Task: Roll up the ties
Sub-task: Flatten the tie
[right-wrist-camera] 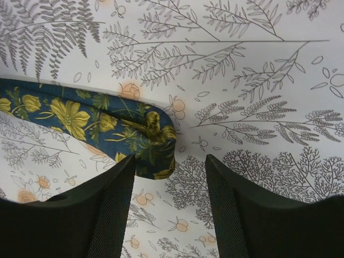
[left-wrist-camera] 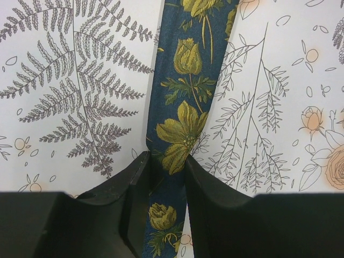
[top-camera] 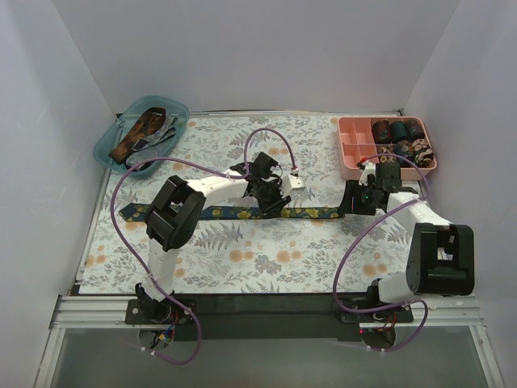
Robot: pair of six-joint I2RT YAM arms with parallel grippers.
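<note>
from above, the navy tie (top-camera: 230, 212) lies stretched across the middle of the table, parallel to its near edge. my left gripper (top-camera: 271, 196) stands over its middle part and my right gripper (top-camera: 355, 198) at its right end.

only the left wrist view shows my fingers (left-wrist-camera: 134, 183) close against both edges of the tie, which runs between them; whether they truly pinch it i cannot tell. only the right wrist view shows my other fingers (right-wrist-camera: 115, 188) spread apart, with the tie's rounded end just beside one of them and nothing gripped.

at the far left corner a teal basin (top-camera: 109, 152) holds a brown-orange tie (top-camera: 139, 133). at the far right corner a pink tray (top-camera: 349, 160) holds rolled ties (top-camera: 398, 129) in its right-hand compartments.

white walls (top-camera: 242, 56) stand along the left, far and right edges. the floral cloth (top-camera: 266, 259) lies bare between the navy tie and the near edge.
</note>
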